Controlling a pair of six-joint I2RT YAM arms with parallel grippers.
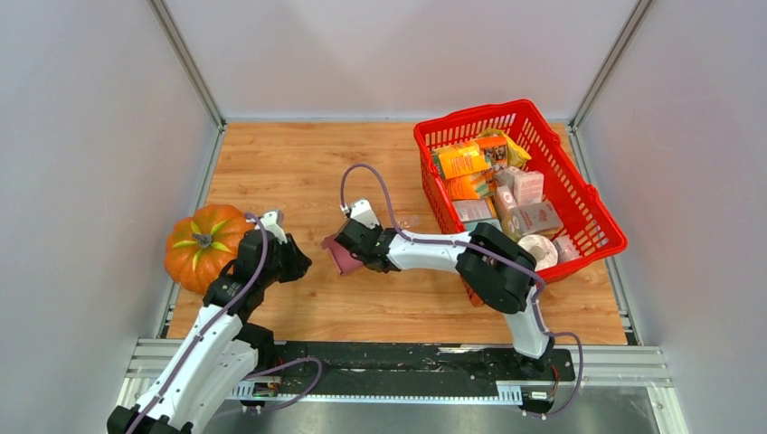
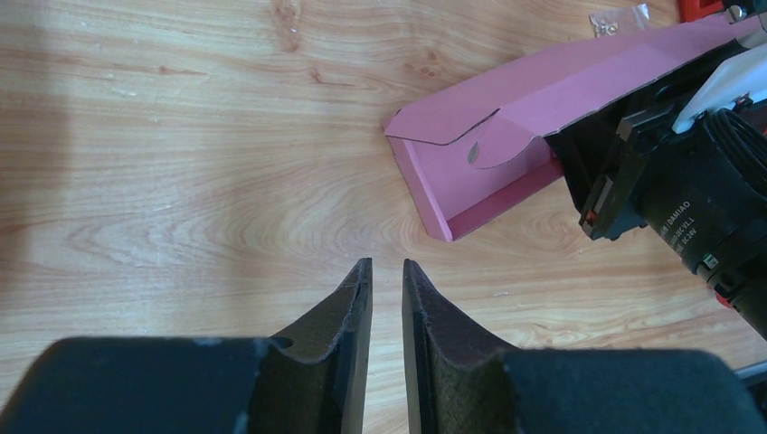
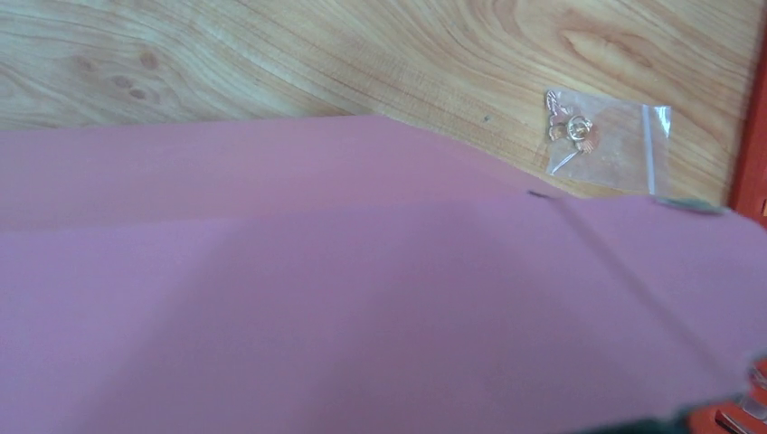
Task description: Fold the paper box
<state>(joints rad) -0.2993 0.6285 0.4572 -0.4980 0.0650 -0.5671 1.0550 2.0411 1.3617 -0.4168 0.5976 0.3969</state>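
Black fingers of the left gripper (image 2: 386, 264) fill the foreground of the left wrist view, narrowly apart with a thin strip of wood showing between them and nothing held, hovering over the wooden counter (image 1: 298, 163). From above, an orange pumpkin (image 1: 201, 246) sits at the counter's far left edge, just beside the left arm. Near the middle lies the paper box (image 2: 506, 117), a pink sheet with a curved flap hanging loose over its open side. Its left end rests on the counter and its length slopes up to the right, where it meets the right gripper (image 1: 355, 244). That gripper's fingers are hidden by the sheet, so whether they clamp it cannot be told. Beyond the box lies a small clear plastic bag (image 3: 601, 136). At far right stands a red basket (image 1: 470, 113) filled with groceries (image 1: 506, 194).
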